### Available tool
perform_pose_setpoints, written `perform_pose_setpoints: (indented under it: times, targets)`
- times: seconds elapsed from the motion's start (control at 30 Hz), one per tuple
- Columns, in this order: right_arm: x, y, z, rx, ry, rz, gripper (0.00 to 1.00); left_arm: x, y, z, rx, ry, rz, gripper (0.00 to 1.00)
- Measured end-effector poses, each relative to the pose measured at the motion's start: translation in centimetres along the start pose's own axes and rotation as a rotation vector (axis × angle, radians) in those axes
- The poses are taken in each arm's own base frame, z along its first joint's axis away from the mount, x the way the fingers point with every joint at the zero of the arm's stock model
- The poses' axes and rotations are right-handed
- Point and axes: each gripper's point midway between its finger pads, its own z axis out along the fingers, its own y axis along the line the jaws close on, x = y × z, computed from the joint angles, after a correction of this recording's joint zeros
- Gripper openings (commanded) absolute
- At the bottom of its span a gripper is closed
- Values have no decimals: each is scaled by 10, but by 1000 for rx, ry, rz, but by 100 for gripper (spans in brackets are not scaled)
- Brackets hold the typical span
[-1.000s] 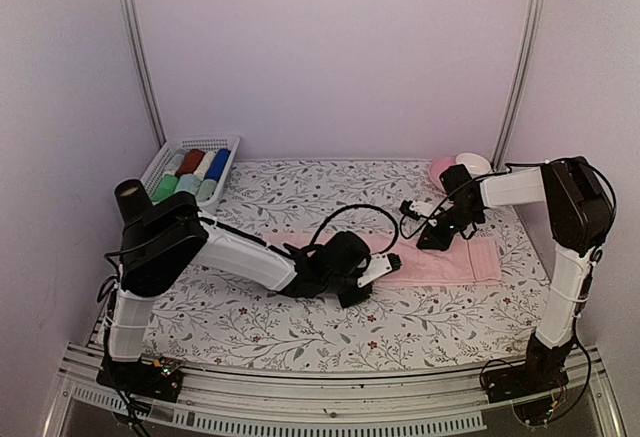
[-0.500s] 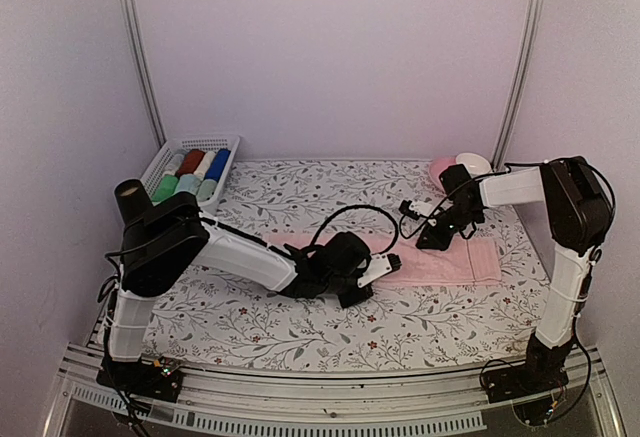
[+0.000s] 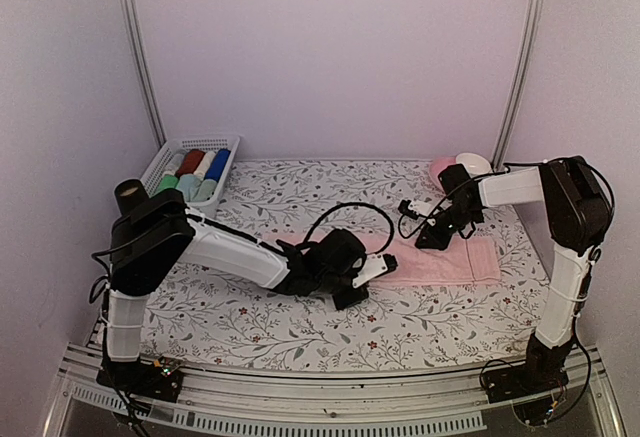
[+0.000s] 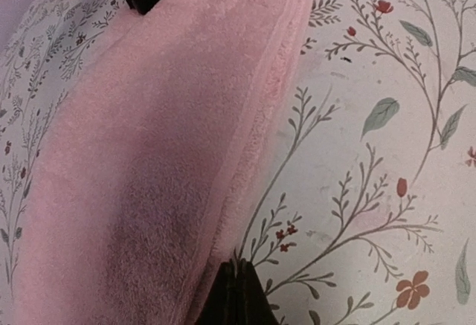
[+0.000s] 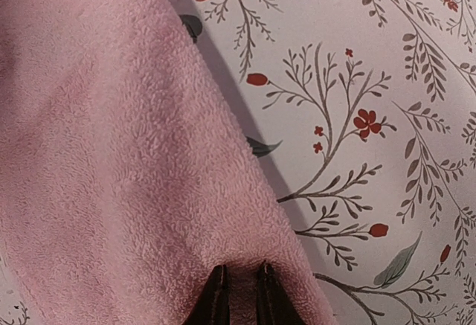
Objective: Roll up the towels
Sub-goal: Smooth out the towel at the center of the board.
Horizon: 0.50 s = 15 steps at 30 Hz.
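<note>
The pink towel [image 3: 445,260] lies spread flat on the flowered table [image 3: 250,317]. At the towel's near long edge, the left gripper [image 4: 236,269] is pressed together against the hem. At the towel's far edge, the right gripper [image 5: 239,271] is slightly open at the cloth.

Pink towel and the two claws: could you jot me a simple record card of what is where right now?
towel: pink towel, spread flat on the flowered table, not yet rolled
left arm: left claw shut, tips at the towel's long edge; cannot tell whether cloth is caught between them
right arm: right claw slightly open at the towel near its back edge
back left: white basket holding rolled cloths
</note>
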Motion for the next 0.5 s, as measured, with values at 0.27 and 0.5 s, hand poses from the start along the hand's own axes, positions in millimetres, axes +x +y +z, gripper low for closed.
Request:
perform_pose_setpoints:
  times: [0.27,0.5]
  targets:
    - [0,0,0,0,0,0,12,-4,2,0,-11,-9,-7,19]
    - [0,0,0,0,1,0,12,-51,11,10,-32,-132,10,29]
